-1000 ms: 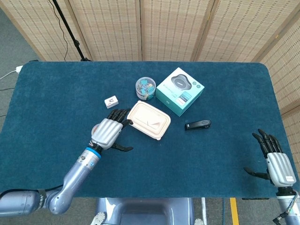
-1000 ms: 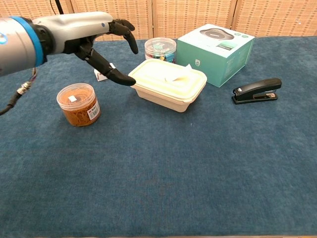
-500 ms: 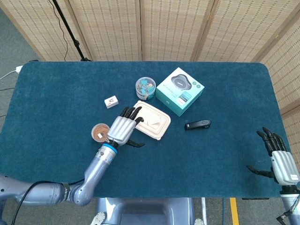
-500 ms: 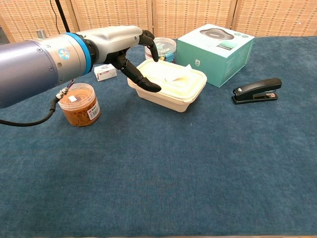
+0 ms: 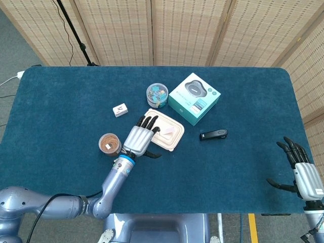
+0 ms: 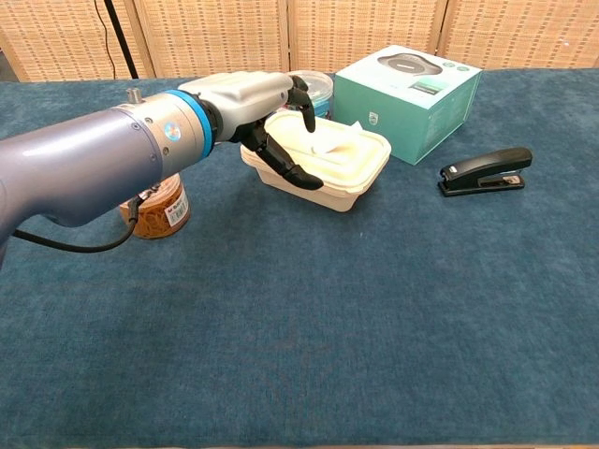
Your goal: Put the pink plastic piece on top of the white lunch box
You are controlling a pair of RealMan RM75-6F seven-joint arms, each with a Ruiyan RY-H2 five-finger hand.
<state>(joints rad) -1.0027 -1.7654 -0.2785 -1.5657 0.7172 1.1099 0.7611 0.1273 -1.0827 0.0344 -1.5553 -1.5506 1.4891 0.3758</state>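
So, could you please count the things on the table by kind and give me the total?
Round jars: 2, clips jar, brown jar
Boxes: 3, white lunch box, teal box, small white box
Stapler: 1
Pink plastic piece: 1
Total: 7

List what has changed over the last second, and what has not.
The left robot hand moved rightward from beside the white lunch box to over its near-left corner, fingers spread, holding nothing. The right robot hand slid slightly toward the table's right edge, open. The lunch box, the pale piece on its lid, stapler, teal box and jars stayed put.
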